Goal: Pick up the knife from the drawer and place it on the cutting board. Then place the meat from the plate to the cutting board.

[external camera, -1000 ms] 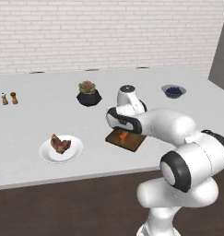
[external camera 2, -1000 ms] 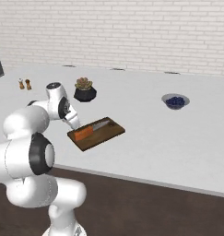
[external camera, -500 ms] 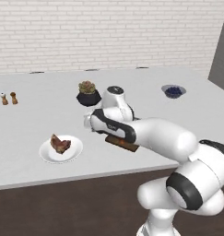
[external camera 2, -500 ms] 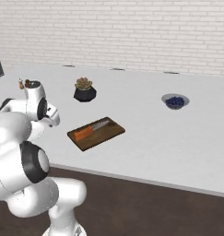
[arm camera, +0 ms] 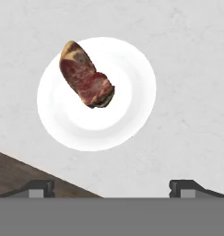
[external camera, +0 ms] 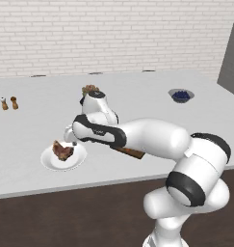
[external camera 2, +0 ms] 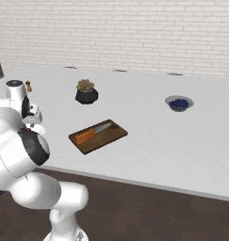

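The knife (external camera 2: 93,133) lay flat on the cutting board (external camera 2: 115,136), orange handle toward the board's near-left end, so the first half of the task was judged complete. The meat (arm camera: 86,81) rested on the plate (arm camera: 127,115), off-centre toward one side of the rim, with the plate standing on the white table (external camera: 36,125) near its front edge. The cutting board was well apart from the plate, largely masked by the arm in the left base view.

The pincer (arm camera: 112,186) hung above the plate with its two fingertips (arm camera: 38,188) spread wide and nothing between them; it was released and empty. The meat sat ahead of the fingertips rather than between them.

Handling assessment, as a judgement: the meat appeared to be a small, irregular, elongated chunk, likely light and somewhat soft, with a glossy surface that might slip under a shallow pinch. The soundest hold appeared to be across its narrow width at mid-length, fingers either side of the thicker middle, descending low enough to seat well without striking the plate. The plate looked shallow and smooth; a glancing contact could slide it on the table.
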